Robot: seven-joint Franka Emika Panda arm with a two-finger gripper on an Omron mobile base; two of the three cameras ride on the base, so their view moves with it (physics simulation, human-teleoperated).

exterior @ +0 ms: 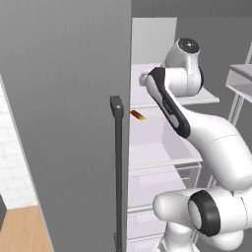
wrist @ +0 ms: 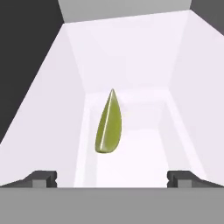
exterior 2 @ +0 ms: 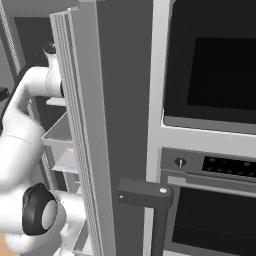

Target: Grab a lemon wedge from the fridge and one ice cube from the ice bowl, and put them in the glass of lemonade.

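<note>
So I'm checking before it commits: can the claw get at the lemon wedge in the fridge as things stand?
Probably yes. In the hand view the lemon wedge lies on the white fridge shelf straight ahead of the open claw, roughly centred between its tips, with nothing between them.

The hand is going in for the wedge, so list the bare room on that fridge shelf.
In the hand view, the lemon wedge lies alone mid-shelf. Bare white floor runs on both sides, between it and the fridge side walls, and behind it to the back wall. The open hand has free passage straight ahead. Nothing crowds the wedge.
</note>
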